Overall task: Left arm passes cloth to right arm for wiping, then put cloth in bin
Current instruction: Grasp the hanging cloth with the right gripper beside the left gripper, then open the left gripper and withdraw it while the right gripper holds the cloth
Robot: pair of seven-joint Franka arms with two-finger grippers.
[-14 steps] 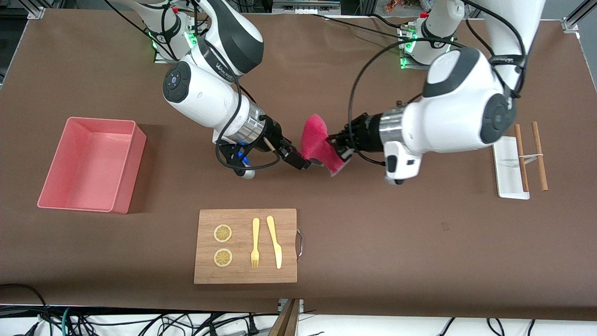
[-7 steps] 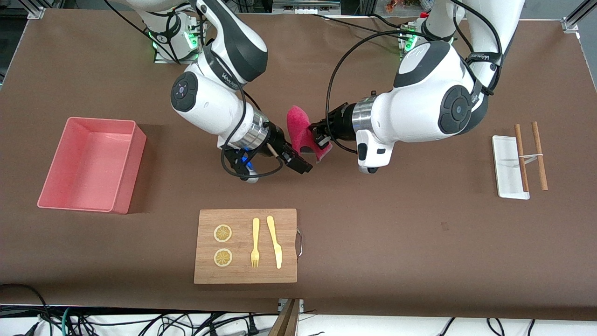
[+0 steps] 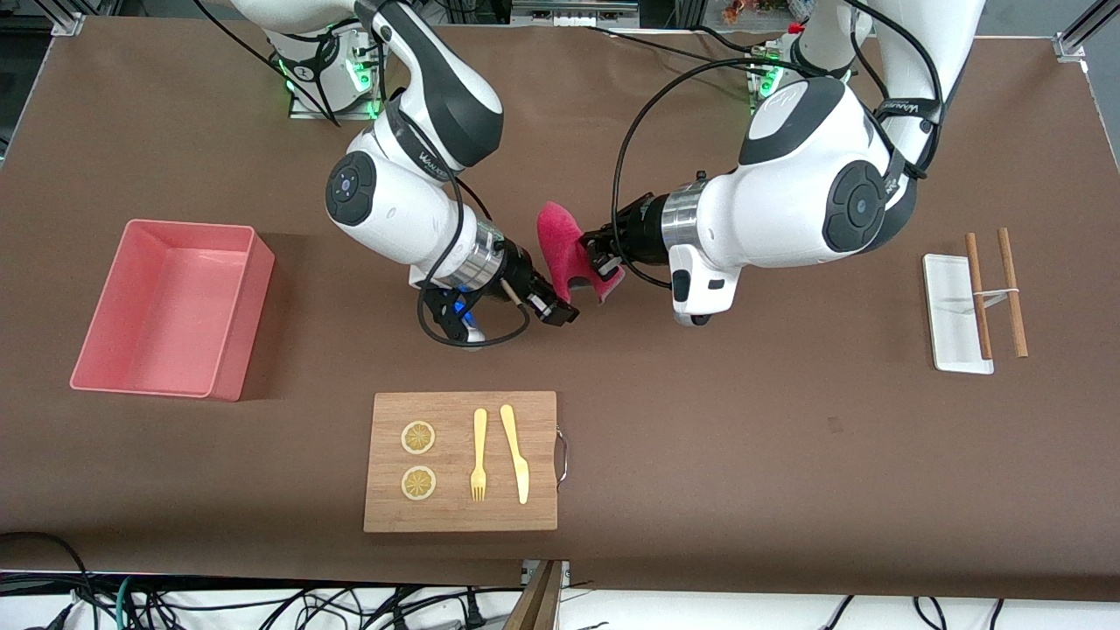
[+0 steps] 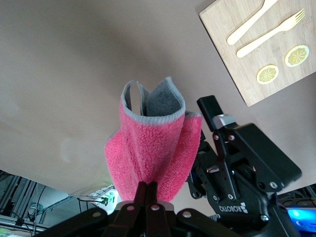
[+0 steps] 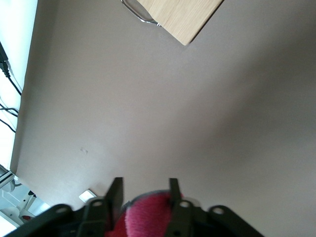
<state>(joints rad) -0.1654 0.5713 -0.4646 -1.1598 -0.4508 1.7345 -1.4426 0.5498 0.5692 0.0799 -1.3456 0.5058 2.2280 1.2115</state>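
front: cloth (image 3: 560,251) in mid-air over the table's middle, left gripper (image 3: 602,256) clamped on it | left wrist: right gripper (image 4: 210,148) alongside | right wrist: fingers (image 5: 115,195) straddle cloth, not yet pinching (early release risks dropping it)

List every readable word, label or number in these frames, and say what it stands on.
"ROBOTIQ": on the body of the black two-finger right gripper, seen upside down in the left wrist view.
White lettering on the black bands of the white jointed right arm and white jointed left arm: too small to read.
Nothing else carries text.
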